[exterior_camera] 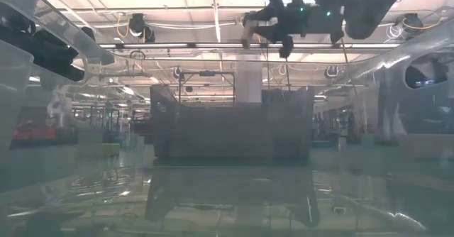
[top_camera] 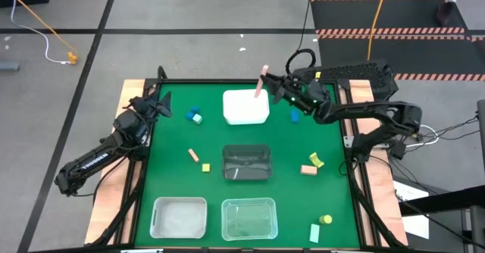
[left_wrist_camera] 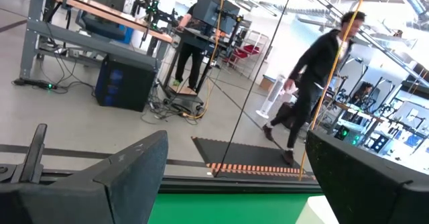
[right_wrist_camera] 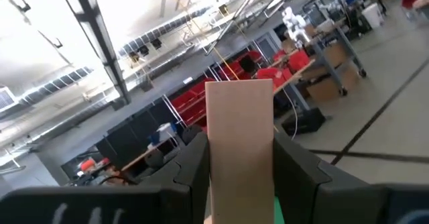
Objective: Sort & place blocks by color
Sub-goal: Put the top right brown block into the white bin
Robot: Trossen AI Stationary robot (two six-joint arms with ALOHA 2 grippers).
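Observation:
My right gripper (top_camera: 270, 85) is raised over the far side of the table, just beyond the white bin (top_camera: 245, 107), and is shut on a tan bar (top_camera: 261, 81). In the right wrist view the bar (right_wrist_camera: 239, 130) stands between both fingers. My left gripper (top_camera: 161, 101) waits open near the table's far left corner, touching nothing. On the green mat lie a blue block (top_camera: 192, 114) beside a mint one (top_camera: 198, 120), a tan bar (top_camera: 194, 155), a yellow cube (top_camera: 206, 167), another blue block (top_camera: 294, 116), and more to the right. My right gripper pinches the tan bar between its two fingers (right_wrist_camera: 192, 167), one on each long side (right_wrist_camera: 218, 184). The bar's free end (right_wrist_camera: 239, 90) sticks out past the fingertips, and the fingers lie across it. It is lifted clear of the table, tilted up toward the far side.
A dark bin (top_camera: 246, 148) sits mid-table, and two clear bins (top_camera: 179, 201) (top_camera: 248, 201) stand at the near edge. A yellow piece (top_camera: 316, 160), a tan block (top_camera: 308, 170), a yellow cylinder (top_camera: 326, 220) and a mint bar (top_camera: 314, 232) lie on the right. A person (left_wrist_camera: 315, 76) walks beyond the table.

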